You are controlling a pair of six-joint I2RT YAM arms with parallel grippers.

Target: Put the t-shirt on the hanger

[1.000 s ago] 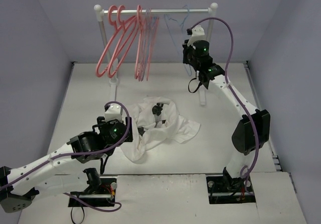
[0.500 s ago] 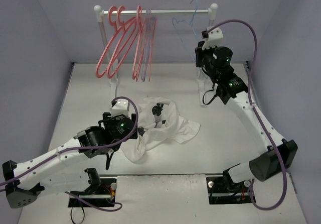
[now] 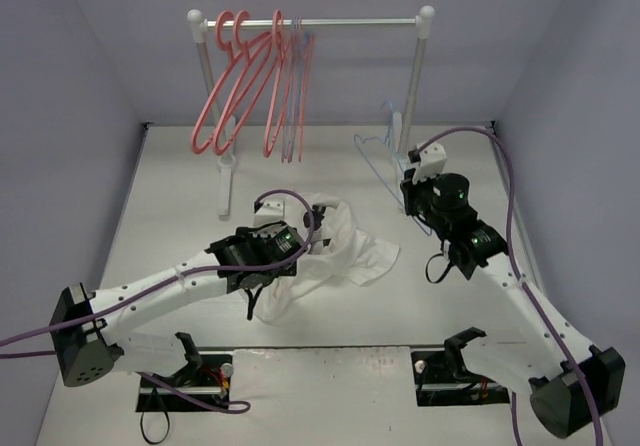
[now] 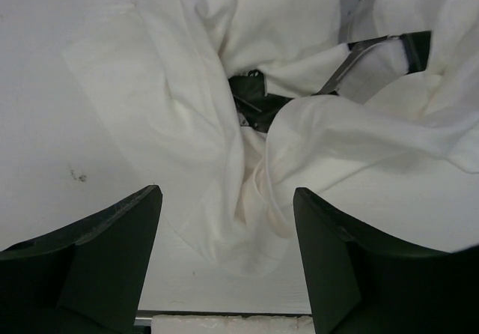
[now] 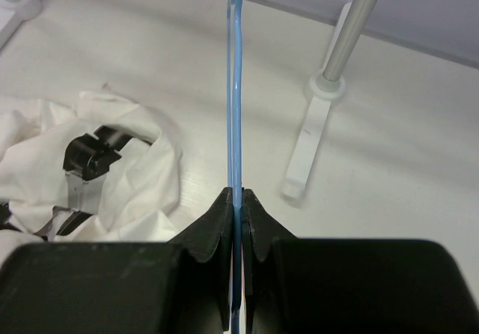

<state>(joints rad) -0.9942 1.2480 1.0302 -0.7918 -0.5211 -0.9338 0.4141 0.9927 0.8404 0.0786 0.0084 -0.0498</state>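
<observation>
Right jaws were clenched on the hanger, which hung clear of the rail, low and just beside the t-shirt. The t-shirt lay crumpled at the middle of the surface. Left jaws were spread wide directly above its folds. Recommendation: pinch a single layer at collar or hem, not the bunched mass, then lift to open a mouth for the hanger's arm.

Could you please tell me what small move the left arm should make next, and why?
Probably lower the left gripper onto the t-shirt and close on a fold. Its jaws stand open just above the crumpled cloth, holding nothing, while the right gripper is shut on the hanger, off the rack, near the shirt.
</observation>
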